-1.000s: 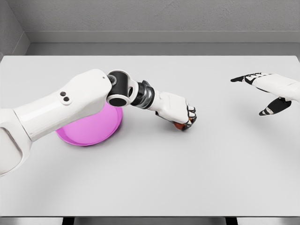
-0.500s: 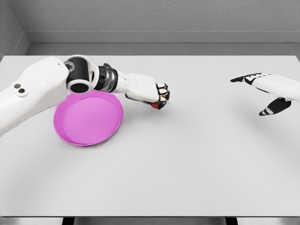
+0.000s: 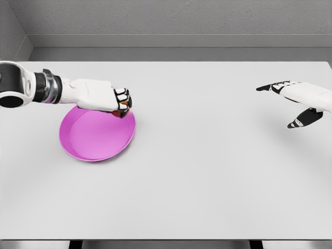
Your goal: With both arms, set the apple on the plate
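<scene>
Left hand (image 3: pixel 116 101) clamped on small red apple (image 3: pixel 123 107) over round magenta plastic plate (image 3: pixel 88 140); prob light, rigid, smooth; whole-hand wrap suits; right hand (image 3: pixel 298 98) fingers apart, idle

A white table (image 3: pixel 207 176) fills most of the head view, with a grey wall behind it. A round pink plate (image 3: pixel 93 140) lies on the table's left side. The robot's left hand (image 3: pixel 106 97) reaches in from the left edge, its fingers curled tightly around a reddish apple (image 3: pixel 123 107), of which only a small part shows between the fingers. The hand and apple sit over the plate's far right rim. At the far right edge, well apart from the plate, the right hand (image 3: pixel 301 101) hovers above the table with its dark-tipped fingers spread and holding nothing.
</scene>
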You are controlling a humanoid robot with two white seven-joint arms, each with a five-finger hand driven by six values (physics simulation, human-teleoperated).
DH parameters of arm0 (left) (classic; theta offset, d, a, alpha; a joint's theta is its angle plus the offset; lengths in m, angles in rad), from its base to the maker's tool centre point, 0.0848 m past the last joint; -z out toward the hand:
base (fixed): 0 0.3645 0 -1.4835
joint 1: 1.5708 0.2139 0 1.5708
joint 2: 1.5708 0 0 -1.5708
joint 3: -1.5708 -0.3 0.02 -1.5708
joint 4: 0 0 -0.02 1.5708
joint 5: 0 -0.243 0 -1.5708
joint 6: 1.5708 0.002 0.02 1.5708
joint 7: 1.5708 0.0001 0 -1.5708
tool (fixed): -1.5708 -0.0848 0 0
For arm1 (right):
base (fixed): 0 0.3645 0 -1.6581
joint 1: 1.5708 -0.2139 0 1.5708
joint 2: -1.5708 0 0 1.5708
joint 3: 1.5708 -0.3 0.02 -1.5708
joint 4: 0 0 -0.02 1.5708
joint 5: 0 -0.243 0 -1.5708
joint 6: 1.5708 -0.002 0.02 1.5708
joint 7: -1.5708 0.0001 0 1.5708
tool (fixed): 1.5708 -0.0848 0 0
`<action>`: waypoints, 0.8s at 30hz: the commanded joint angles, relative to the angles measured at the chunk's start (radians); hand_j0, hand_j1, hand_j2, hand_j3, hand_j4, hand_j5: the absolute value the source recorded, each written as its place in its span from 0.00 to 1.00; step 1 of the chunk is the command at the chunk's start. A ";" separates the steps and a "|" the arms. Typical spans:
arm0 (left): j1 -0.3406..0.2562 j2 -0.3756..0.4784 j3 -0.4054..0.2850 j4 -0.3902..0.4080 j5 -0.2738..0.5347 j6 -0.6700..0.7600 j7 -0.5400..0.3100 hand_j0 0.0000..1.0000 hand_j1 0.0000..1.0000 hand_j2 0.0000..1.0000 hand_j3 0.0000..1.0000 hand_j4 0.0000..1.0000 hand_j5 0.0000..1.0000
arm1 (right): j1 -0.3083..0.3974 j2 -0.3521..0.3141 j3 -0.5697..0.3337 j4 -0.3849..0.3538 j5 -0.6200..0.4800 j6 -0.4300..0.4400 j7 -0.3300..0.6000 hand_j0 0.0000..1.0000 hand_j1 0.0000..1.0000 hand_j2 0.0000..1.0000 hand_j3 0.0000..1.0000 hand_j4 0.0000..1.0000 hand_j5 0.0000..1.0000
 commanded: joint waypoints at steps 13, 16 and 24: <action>0.015 0.015 0.008 -0.009 -0.083 0.002 -0.003 1.00 1.00 1.00 1.00 1.00 1.00 | 0.002 -0.001 0.001 0.011 -0.002 0.000 -0.001 1.00 1.00 1.00 1.00 1.00 1.00; 0.015 0.015 0.008 -0.011 -0.084 0.002 -0.005 1.00 1.00 1.00 1.00 1.00 1.00 | 0.002 0.000 0.001 0.011 -0.002 0.000 -0.001 1.00 1.00 1.00 1.00 1.00 1.00; 0.031 0.060 0.057 -0.011 -0.031 0.002 -0.003 1.00 1.00 1.00 1.00 1.00 1.00 | 0.000 0.000 0.001 0.011 -0.002 0.000 -0.001 1.00 1.00 1.00 1.00 1.00 1.00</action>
